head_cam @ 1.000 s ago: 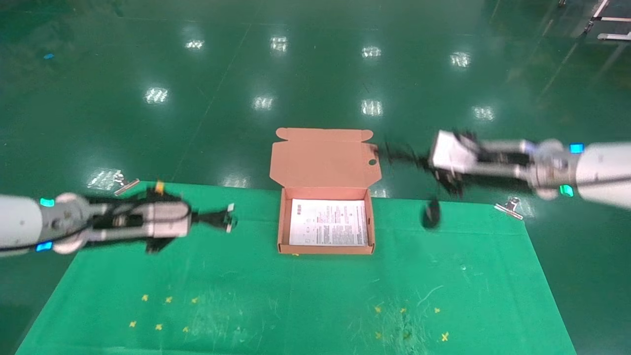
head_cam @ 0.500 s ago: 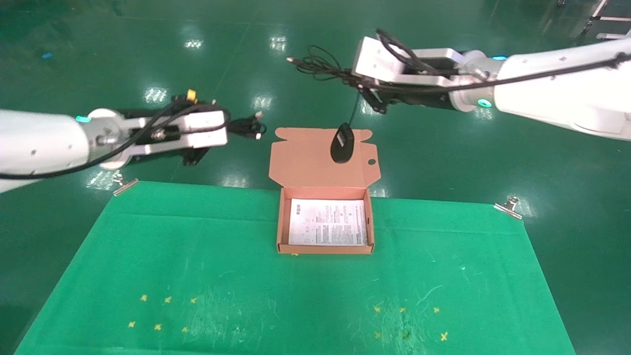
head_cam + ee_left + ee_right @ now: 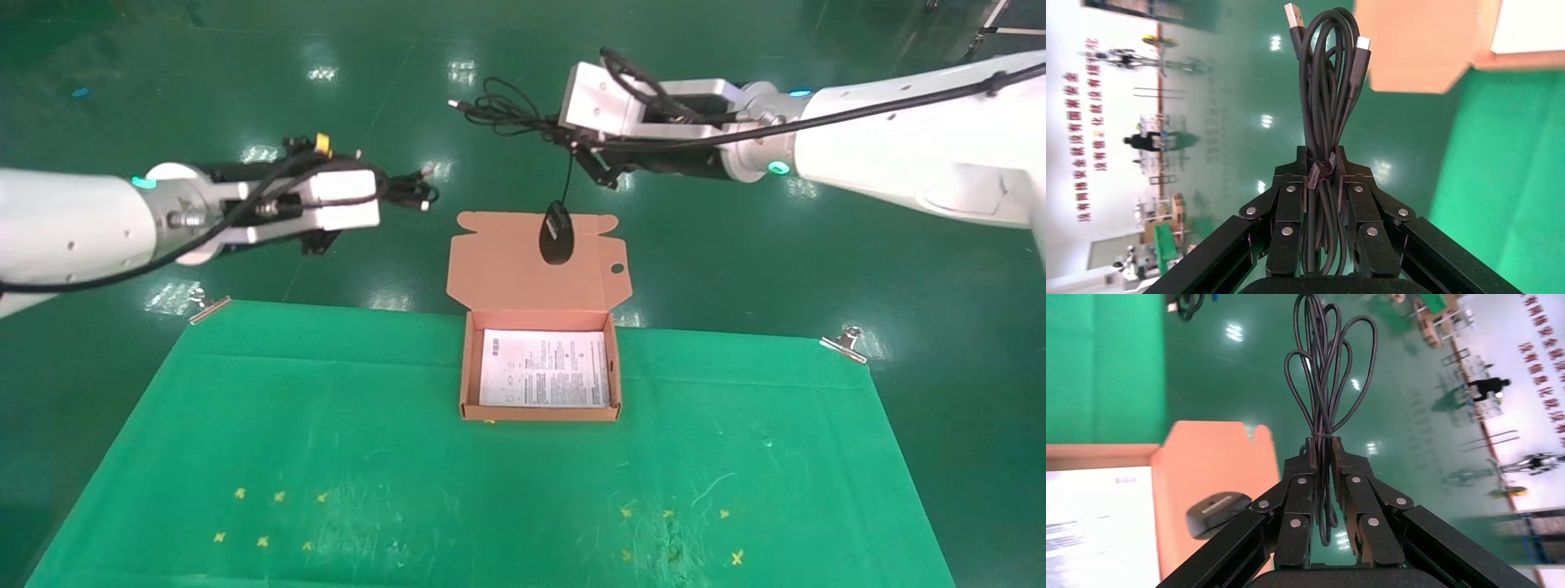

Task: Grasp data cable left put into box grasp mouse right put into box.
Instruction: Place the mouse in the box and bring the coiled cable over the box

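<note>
My left gripper (image 3: 398,190) is raised left of the box and shut on the data cable (image 3: 418,194), a tied black bundle with metal-tipped plugs; the left wrist view shows the gripper (image 3: 1321,158) clamped at the tie of the cable (image 3: 1324,86). My right gripper (image 3: 562,135) is high behind the box, shut on the coiled cord (image 3: 500,110) of the mouse (image 3: 556,233). The mouse hangs from it over the open lid flap (image 3: 507,269). The right wrist view shows this gripper (image 3: 1322,446), the cord loops (image 3: 1327,367) and the mouse (image 3: 1218,512). The box (image 3: 467,371) lies open, with a white leaflet (image 3: 545,368) inside.
The box stands at the back middle of a green mat (image 3: 368,457) with small yellow marks. Metal clips hold the mat's far corners, left (image 3: 208,306) and right (image 3: 846,343). Shiny green floor lies beyond the table's far edge.
A second ago both grippers were already well above the table, but lower than now; both have risen. In the last half second the right gripper and the hanging mouse moved slightly left.
</note>
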Motion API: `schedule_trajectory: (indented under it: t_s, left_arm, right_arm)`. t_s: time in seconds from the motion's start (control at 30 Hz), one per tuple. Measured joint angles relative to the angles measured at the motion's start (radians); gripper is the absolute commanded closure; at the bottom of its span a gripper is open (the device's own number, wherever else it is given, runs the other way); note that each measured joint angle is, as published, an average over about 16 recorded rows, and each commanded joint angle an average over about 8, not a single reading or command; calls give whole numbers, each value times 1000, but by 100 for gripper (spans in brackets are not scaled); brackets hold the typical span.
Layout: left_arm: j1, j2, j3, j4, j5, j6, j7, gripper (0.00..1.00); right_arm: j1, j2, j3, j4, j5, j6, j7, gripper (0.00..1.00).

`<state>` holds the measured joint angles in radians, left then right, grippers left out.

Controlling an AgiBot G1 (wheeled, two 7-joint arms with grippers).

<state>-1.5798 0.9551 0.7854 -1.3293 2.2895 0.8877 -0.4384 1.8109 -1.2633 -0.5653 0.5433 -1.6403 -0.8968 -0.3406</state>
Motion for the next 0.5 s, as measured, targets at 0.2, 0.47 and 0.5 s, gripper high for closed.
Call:
schedule_trajectory:
  t_s: [0.2,0.47,0.5]
  left_arm:
    - [18,-21,6,-2,-5,7,10,100]
    - [47,-61,12,-9,-9,31,8,100]
    - [50,-66,12,-10,-9,35,6,100]
  right_arm:
    - [-9,-18,-5,-23,-1,0,-8,100]
    - [-28,-55,-15,-82,2,10,-33,100]
    - [-30,-59,-17,-91,3,11,-38,100]
